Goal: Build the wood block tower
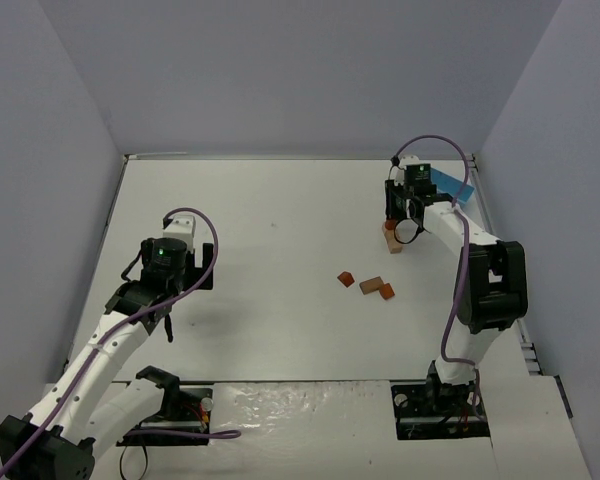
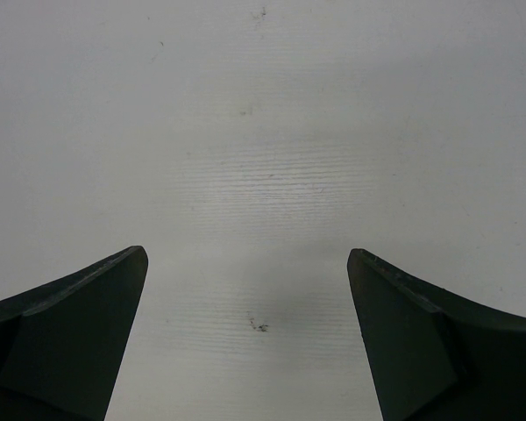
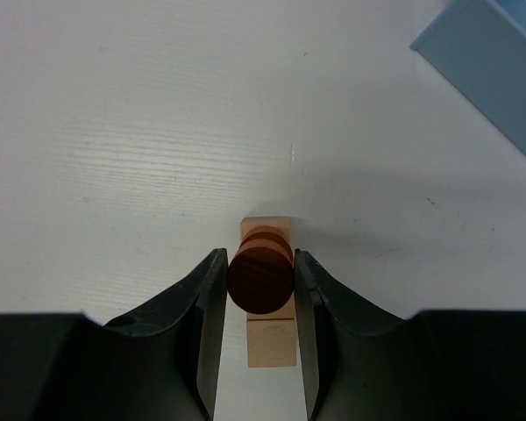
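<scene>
One round red peg (image 3: pixel 260 282) is clamped in my right gripper (image 3: pixel 259 256) over the tan block (image 3: pixel 271 344), far right of the table (image 1: pixel 280 200). I'd centre it, lower gently, then release. My left gripper (image 2: pixel 247 256) stands open.

I see bright, even light on the desk (image 1: pixel 280 200), with soft, faint shadows. There is mild glare at the lower centre of the overhead view. Both wrist views are sharp, and dark at the bottom corners.
</scene>
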`<move>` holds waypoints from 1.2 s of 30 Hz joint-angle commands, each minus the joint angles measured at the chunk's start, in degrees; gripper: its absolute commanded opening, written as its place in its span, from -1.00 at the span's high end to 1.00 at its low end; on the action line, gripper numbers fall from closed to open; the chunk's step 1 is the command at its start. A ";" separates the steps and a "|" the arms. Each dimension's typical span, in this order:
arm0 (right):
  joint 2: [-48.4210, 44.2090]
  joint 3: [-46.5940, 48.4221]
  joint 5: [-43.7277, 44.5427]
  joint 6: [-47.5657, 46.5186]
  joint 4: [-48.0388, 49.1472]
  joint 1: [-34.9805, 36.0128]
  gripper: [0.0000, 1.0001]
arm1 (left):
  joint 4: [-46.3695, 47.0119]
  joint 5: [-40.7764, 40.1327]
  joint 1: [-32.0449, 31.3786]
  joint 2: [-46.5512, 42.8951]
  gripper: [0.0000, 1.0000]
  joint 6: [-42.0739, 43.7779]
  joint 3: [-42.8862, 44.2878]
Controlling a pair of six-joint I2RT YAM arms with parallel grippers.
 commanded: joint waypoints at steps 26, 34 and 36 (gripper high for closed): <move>-2.34 -2.18 -0.17 -0.33 5.81 -0.64 1.00 | 2.44 0.51 0.59 0.49 -0.94 0.34 3.71; -2.83 -2.62 -0.43 0.02 5.90 -0.81 1.00 | 2.48 0.69 0.59 0.49 -0.94 0.34 3.71; -2.89 -2.77 -0.44 0.17 5.90 -0.79 1.00 | 2.44 0.70 0.59 0.49 -0.94 0.30 3.71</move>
